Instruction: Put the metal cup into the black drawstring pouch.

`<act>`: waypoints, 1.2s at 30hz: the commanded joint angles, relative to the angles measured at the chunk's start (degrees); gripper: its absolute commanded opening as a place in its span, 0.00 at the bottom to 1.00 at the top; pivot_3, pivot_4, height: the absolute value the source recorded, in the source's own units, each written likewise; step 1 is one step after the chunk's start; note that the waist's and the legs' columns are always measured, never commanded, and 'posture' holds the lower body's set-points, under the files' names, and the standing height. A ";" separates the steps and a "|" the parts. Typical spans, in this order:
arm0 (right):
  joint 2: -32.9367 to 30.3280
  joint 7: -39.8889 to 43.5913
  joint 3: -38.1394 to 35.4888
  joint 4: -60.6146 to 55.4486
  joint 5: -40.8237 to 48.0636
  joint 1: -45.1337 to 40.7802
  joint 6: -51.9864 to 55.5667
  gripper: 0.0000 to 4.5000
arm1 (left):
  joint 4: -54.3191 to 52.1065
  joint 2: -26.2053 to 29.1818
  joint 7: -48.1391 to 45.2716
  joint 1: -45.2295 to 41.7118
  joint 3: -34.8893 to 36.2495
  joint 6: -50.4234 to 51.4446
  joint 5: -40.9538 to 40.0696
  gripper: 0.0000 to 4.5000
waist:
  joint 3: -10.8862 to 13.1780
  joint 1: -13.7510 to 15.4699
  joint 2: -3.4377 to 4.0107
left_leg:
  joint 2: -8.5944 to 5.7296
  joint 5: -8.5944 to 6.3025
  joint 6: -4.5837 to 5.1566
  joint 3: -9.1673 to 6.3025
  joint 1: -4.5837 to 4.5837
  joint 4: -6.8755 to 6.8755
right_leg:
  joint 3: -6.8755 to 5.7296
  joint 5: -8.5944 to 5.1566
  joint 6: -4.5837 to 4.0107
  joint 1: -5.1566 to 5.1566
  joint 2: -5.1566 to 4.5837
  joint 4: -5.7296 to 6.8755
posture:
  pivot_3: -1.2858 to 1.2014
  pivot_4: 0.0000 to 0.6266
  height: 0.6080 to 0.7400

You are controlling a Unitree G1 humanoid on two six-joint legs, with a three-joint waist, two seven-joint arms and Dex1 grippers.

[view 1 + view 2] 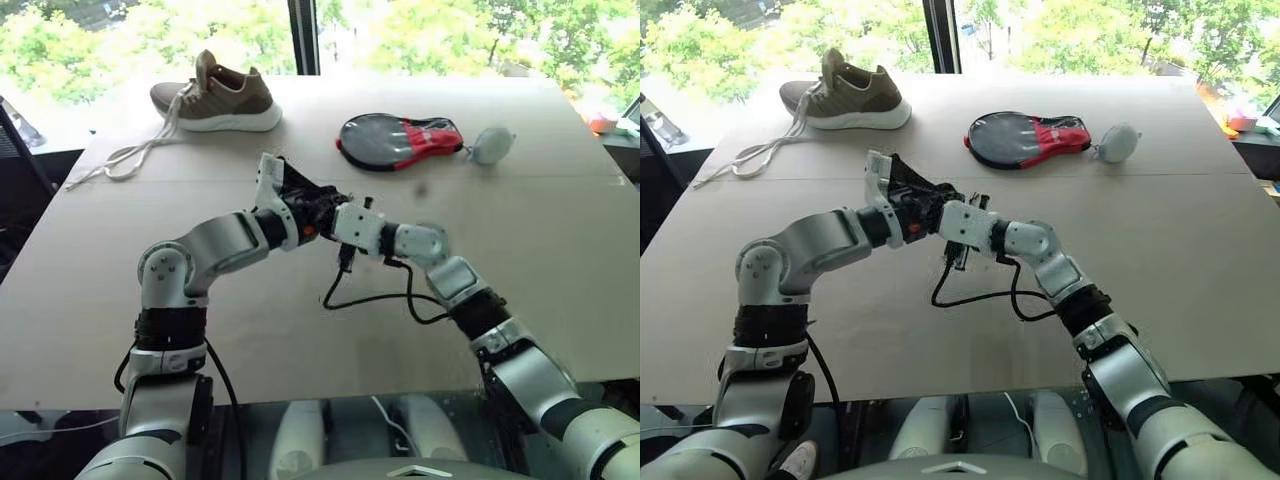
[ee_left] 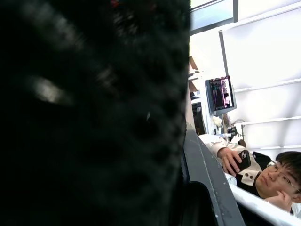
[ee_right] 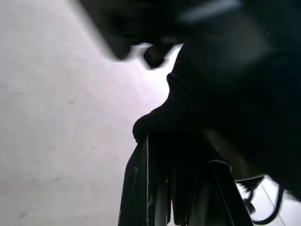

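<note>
black drawstring pouch (image 1: pixel 305 205) is held up over the table (image 1: pixel 560 250) between both grippers: left gripper (image 1: pixel 297 212) and right gripper (image 1: pixel 328 215) each pinch its fabric

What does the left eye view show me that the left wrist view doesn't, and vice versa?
Left eye view: the table, a tan shoe, a black-and-red paddle case and a grey ball beside it. Left wrist view: a seated person holding a phone, and a monitor behind. Both: the black drawstring pouch, seen as dark fabric close to the wrist camera.
</note>
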 commanded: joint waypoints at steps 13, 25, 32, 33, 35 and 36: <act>-3.87 -2.15 -0.17 -4.44 -6.49 -0.35 -1.42 0.01 | 3.57 -2.01 2.78 0.59 4.31 -3.89 -2.10 0.00 | 0.02 0.12 -0.01 | 0.02 0.01 -0.01 0.01 -0.02 0.02 | -0.01 0.00 0.00 0.00 -0.07 -0.02 | 0.52 0.24 1.00; -11.42 3.51 -12.01 -33.04 12.06 10.08 33.61 0.63 | 6.40 6.71 -18.68 1.52 6.80 5.83 4.51 0.00 | 0.02 0.17 -0.01 | -0.02 0.00 0.01 0.01 -0.03 0.01 | -0.03 0.00 0.00 0.01 0.01 -0.01 | 0.52 0.24 1.00; -9.54 -7.18 -8.38 -24.72 3.35 9.91 25.27 0.97 | 8.34 13.02 -25.96 1.25 9.13 11.85 -2.36 0.00 | 0.02 -0.31 -0.02 | 0.00 0.00 0.01 0.02 0.02 -0.01 | 0.00 -0.01 0.00 -0.02 0.04 0.05 | 0.52 0.24 1.00; -8.38 -7.95 -7.62 -23.09 2.84 9.71 23.82 0.99 | 8.78 14.64 -27.55 1.48 9.29 13.01 -1.89 0.00 | 0.03 -0.49 -0.03 | 0.03 0.00 0.00 0.03 0.02 -0.01 | 0.02 -0.01 0.00 -0.04 0.08 0.06 | 0.52 0.24 1.00; -6.22 -8.53 -6.93 -20.34 2.90 9.31 21.80 0.99 | 9.85 17.10 -30.07 1.82 9.31 14.32 -0.74 0.00 | 0.05 -0.51 0.00 | 0.04 0.00 0.00 0.08 0.02 -0.04 | 0.06 -0.01 0.00 -0.07 0.10 0.05 | 0.52 0.24 1.00; -4.95 -9.21 -7.06 -18.71 3.21 9.01 21.09 0.99 | 10.55 18.05 -31.02 1.83 9.34 14.71 -0.69 0.00 | 0.05 -0.46 0.00 | 0.04 0.00 0.00 0.09 0.01 -0.05 | 0.06 -0.01 0.00 -0.07 0.10 0.04 | 0.52 0.24 1.00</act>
